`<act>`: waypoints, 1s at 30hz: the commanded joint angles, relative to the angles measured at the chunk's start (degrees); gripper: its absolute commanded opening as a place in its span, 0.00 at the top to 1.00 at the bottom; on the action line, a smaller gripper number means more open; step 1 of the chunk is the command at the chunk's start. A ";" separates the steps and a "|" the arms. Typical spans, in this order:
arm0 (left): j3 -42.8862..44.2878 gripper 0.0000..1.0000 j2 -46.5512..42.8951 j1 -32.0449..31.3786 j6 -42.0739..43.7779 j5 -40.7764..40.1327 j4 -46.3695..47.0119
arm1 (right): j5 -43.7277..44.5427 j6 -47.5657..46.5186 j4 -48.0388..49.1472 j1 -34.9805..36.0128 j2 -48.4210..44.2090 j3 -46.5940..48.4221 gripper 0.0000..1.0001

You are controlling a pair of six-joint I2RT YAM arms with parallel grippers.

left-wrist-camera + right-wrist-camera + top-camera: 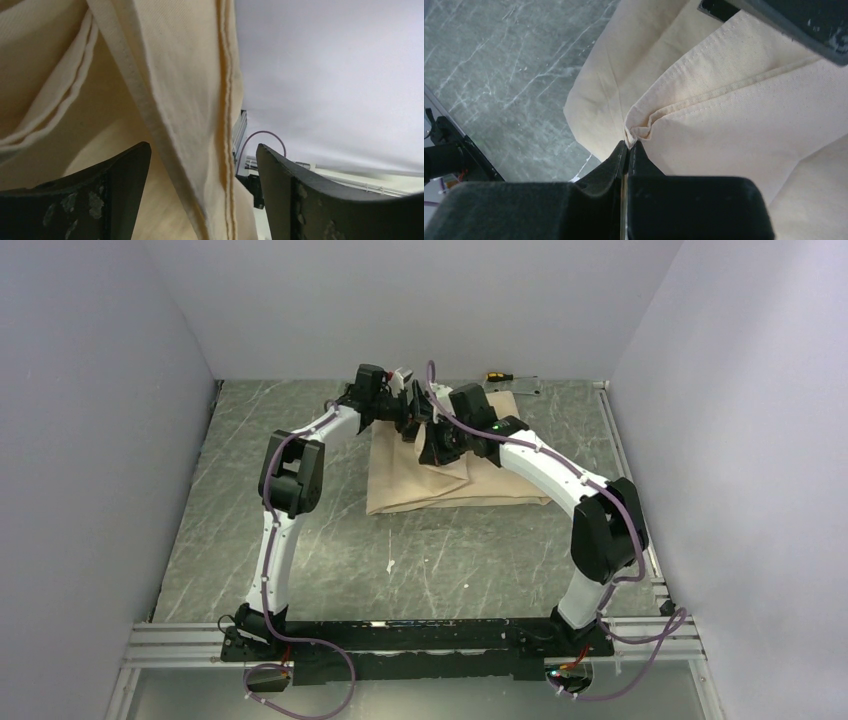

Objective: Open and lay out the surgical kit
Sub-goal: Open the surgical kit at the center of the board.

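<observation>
Unwrapping step is underway: wrap cloth is lying as a folded bundle at the far middle of the surface. R gripper is pinching a hemmed corner tight; L gripper is gaping w/ a hanging fold between its fingers, unclamped. Next, prob: L closing, then both peeling flaps outward. No tray or contents showing yet, likely hidden under the cloth

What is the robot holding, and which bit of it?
The right end effector pinches the beige wrap cloth at a bunched bit of its stitched edge. The left end effector is open; cloth only hangs through it.
</observation>
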 commanded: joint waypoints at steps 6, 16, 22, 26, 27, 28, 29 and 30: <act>3.75 0.45 -4.63 -0.04 12.53 -0.48 -14.86 | 2.19 -2.49 -2.42 3.56 1.46 5.67 1.00; 5.64 1.00 -5.65 1.86 13.81 0.61 -18.55 | 4.31 1.16 -4.26 4.26 -1.29 6.79 0.66; 11.18 1.00 -7.86 4.30 23.59 -3.67 -33.32 | 11.49 4.67 -2.21 3.88 -11.67 0.19 0.34; 14.80 1.00 -9.73 6.98 34.63 -11.98 -47.52 | 17.02 7.35 -2.52 2.36 -18.63 -4.61 0.32; 15.03 1.00 -10.46 7.83 36.74 -13.94 -49.94 | 18.59 8.03 -2.78 1.75 -19.94 -5.57 0.32; 14.91 1.00 -11.31 8.80 39.35 -15.75 -52.24 | 19.71 8.70 -2.83 1.15 -21.15 -7.13 0.32; 14.50 1.00 -12.07 9.75 40.92 -17.11 -53.62 | 21.72 9.59 -2.90 0.38 -22.14 -8.22 0.32; 14.13 1.00 -13.03 10.82 42.40 -18.64 -54.76 | 22.52 10.23 -2.99 -0.40 -23.11 -9.16 0.32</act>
